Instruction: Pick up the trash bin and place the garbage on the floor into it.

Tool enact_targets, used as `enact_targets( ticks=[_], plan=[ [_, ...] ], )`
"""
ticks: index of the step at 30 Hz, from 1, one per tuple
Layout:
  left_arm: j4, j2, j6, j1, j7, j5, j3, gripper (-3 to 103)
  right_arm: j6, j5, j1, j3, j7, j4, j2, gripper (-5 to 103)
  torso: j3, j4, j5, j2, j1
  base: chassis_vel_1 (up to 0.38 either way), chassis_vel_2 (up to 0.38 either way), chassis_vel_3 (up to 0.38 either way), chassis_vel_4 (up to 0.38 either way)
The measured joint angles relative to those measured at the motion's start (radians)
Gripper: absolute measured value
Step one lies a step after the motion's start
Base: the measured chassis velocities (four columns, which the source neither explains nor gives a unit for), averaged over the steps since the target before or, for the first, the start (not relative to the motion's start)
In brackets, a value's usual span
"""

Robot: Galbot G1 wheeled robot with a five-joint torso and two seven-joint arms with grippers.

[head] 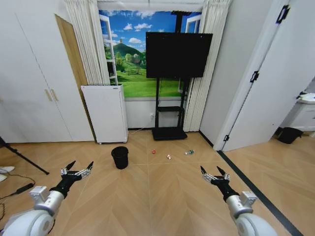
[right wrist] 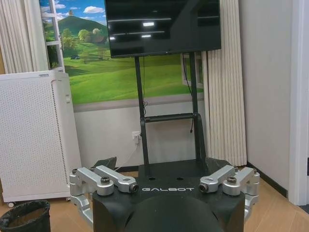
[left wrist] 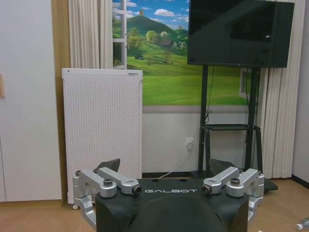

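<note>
Though tiny, garbage (head: 169,157) beyond trash bin (head: 119,157).

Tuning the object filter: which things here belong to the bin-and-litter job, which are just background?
Job: trash bin; garbage (red scrap, wrapper, small bottle) on the floor; left gripper and right gripper, both open.

Background: white air purifier, TV on stand, second dark bin.
</note>
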Motion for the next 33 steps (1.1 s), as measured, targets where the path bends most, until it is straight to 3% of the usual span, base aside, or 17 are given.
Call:
enact_targets(
  ticks=[33],
  plan=[
    [0.003,-0.001,-0.002,-0.006,-0.004,-0.002,0.005,100,0.004,0.001,0.013,-0.006,-0.004,-0.026,-0.006,100,0.0,0.0,0.0,0.0,0.0,0.0,0.0,0.0,0.0]
  ],
)
